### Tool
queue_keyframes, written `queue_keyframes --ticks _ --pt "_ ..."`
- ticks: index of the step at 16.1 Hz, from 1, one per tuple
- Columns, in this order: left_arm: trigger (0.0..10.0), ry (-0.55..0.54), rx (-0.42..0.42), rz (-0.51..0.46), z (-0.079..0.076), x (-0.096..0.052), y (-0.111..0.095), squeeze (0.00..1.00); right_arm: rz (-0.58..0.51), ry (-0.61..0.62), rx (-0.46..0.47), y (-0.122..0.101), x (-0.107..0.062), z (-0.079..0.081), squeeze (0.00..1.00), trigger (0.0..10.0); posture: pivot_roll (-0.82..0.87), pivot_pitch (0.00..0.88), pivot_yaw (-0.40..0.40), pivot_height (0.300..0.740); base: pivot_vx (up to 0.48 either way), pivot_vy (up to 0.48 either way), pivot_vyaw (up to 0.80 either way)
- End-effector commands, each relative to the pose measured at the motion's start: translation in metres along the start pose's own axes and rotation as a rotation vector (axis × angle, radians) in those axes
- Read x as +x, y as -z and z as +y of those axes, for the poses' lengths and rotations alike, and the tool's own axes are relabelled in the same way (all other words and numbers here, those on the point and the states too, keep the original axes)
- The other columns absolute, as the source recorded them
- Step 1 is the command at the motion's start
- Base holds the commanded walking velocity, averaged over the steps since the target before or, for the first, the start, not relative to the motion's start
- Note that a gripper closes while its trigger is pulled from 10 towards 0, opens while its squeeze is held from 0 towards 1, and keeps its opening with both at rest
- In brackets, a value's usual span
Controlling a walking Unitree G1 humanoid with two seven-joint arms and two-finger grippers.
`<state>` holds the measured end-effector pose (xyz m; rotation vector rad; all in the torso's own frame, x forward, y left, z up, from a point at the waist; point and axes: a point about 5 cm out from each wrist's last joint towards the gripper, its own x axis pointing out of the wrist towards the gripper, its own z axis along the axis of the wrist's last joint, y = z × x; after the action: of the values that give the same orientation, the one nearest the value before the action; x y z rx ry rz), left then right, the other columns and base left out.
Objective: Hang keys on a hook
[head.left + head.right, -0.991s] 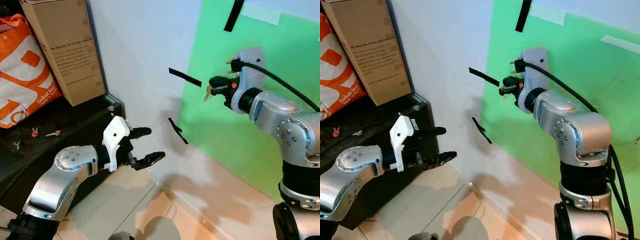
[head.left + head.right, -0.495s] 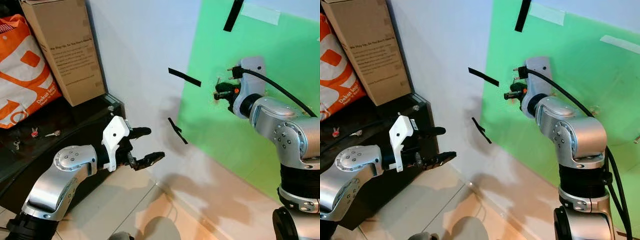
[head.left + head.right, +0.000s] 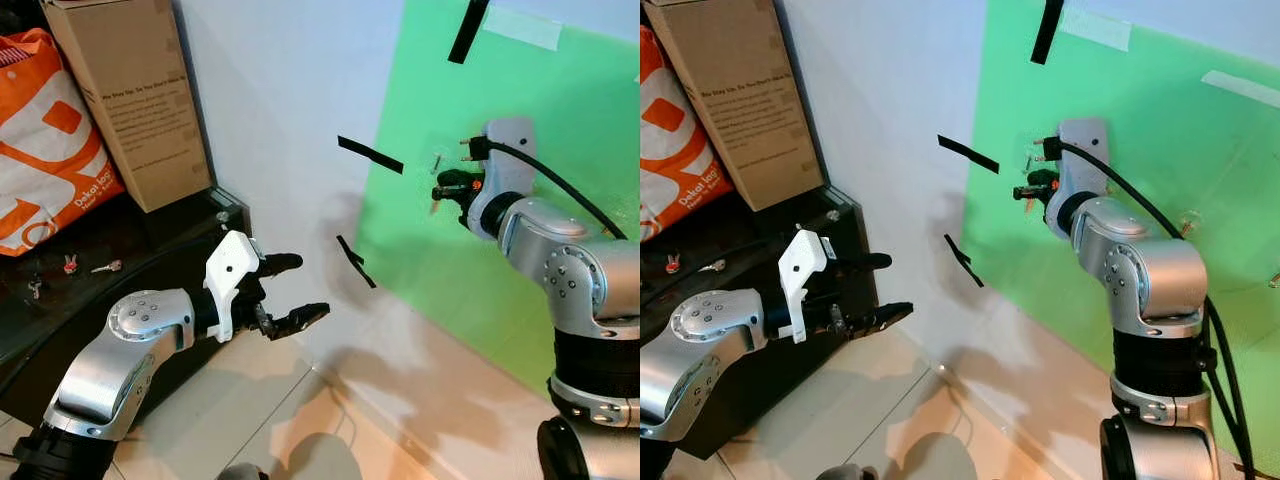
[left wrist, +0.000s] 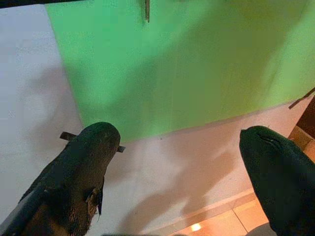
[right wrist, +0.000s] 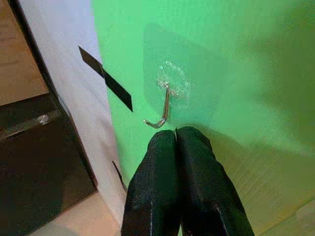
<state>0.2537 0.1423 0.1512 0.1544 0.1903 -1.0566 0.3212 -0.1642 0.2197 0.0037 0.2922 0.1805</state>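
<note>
A small metal hook (image 5: 164, 109) on a clear sticky pad is fixed to the green board (image 3: 560, 120) on the wall; it also shows in the left eye view as the hook (image 3: 436, 161). My right gripper (image 3: 442, 186) is raised just below and beside this hook, its fingers (image 5: 156, 162) pressed shut. A small tan bit of the keys (image 3: 432, 206) dangles under the fingertips; the rest is hidden between them. My left gripper (image 3: 308, 287) is held out low before the white wall, open and holding nothing, fingers (image 4: 83, 167) wide apart.
A cardboard box (image 3: 125, 95) and an orange bag (image 3: 45, 140) stand on a black shelf (image 3: 150, 245) at the left, with small keys (image 3: 105, 266) lying on it. Black tape strips (image 3: 370, 155) are stuck on the wall. Tiled floor (image 3: 300, 420) lies below.
My right gripper has moved in toward the green board with the keys, ending close under the hook. The left arm has stayed where it was.
</note>
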Motion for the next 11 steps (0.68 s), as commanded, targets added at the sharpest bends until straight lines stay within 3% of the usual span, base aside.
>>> queue_keyframes --ticks 1,9,11 --pt "10.0 0.008 0.02 -0.003 0.0 0.003 -0.004 0.0 -0.003 0.014 0.031 0.003 0.0 -0.005 0.0 10.0 0.01 0.0 -0.064 0.74 0.0 0.0 0.0" --pt "10.0 0.015 0.017 -0.011 0.0 0.006 -0.004 0.0 -0.026 -0.08 0.016 0.001 -0.006 0.007 0.0 10.0 -0.01 0.0 -0.036 0.74 0.0 0.0 0.0" --pt "10.0 0.015 0.016 -0.011 0.0 0.006 -0.004 0.0 -0.107 -0.168 0.075 -0.014 -0.012 0.01 0.0 10.0 -0.01 0.0 -0.044 0.74 0.0 0.0 0.0"
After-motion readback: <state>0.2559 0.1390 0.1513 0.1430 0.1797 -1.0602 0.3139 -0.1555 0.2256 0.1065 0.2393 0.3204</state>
